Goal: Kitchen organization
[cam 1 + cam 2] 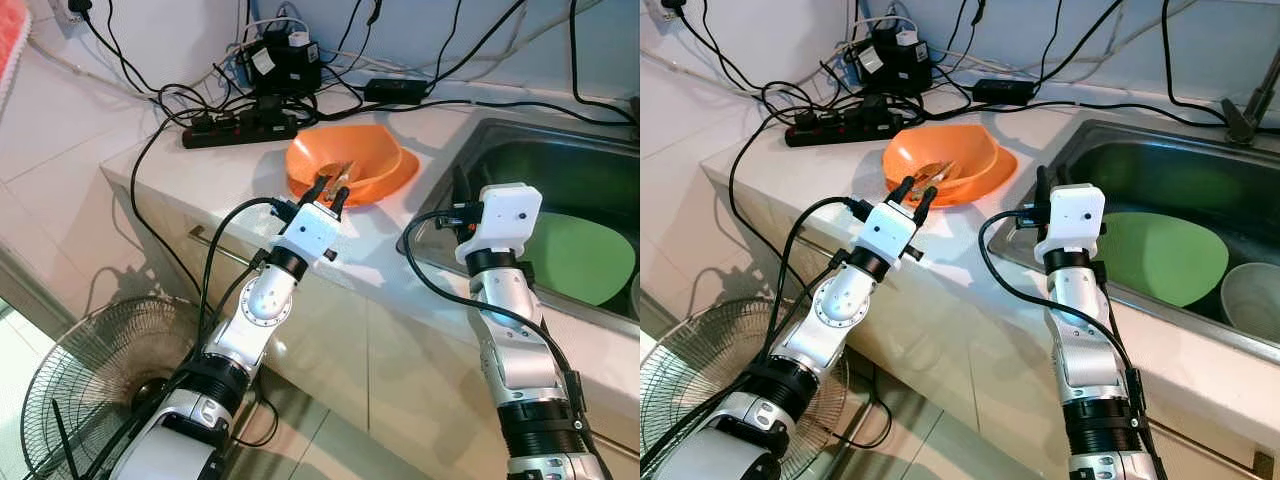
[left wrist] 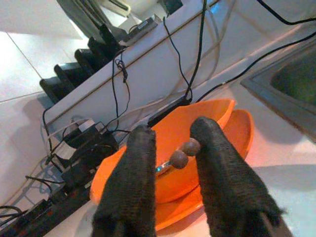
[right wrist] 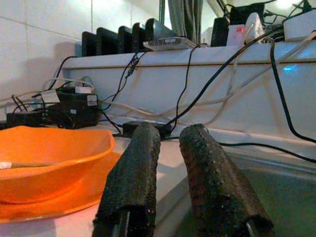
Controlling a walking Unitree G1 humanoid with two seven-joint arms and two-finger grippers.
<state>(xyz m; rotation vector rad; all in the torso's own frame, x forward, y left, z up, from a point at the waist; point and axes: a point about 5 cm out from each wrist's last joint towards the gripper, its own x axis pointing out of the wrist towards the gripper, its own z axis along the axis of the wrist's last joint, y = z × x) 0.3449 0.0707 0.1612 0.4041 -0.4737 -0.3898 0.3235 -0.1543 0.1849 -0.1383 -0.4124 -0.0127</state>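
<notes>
An orange bowl (image 1: 345, 160) sits on an orange plate (image 1: 400, 178) on the white counter (image 1: 200, 170). Brown-handled utensils (image 2: 183, 152) lie inside the bowl. My left gripper (image 1: 330, 190) hovers at the bowl's near rim, open, with the utensil ends showing between its fingers (image 2: 140, 168) but apart from them. My right gripper (image 1: 1050, 180) is at the left rim of the steel sink (image 1: 1160, 150), open by a narrow gap and holding nothing. A green plate (image 1: 1160, 255) and a pale bowl (image 1: 1252, 295) lie in the sink.
A black power strip (image 1: 240, 128), adapters and several tangled cables crowd the back of the counter behind the bowl. A tap (image 1: 1248, 115) stands behind the sink. A floor fan (image 1: 95, 385) stands low on the left, beside the cabinet front.
</notes>
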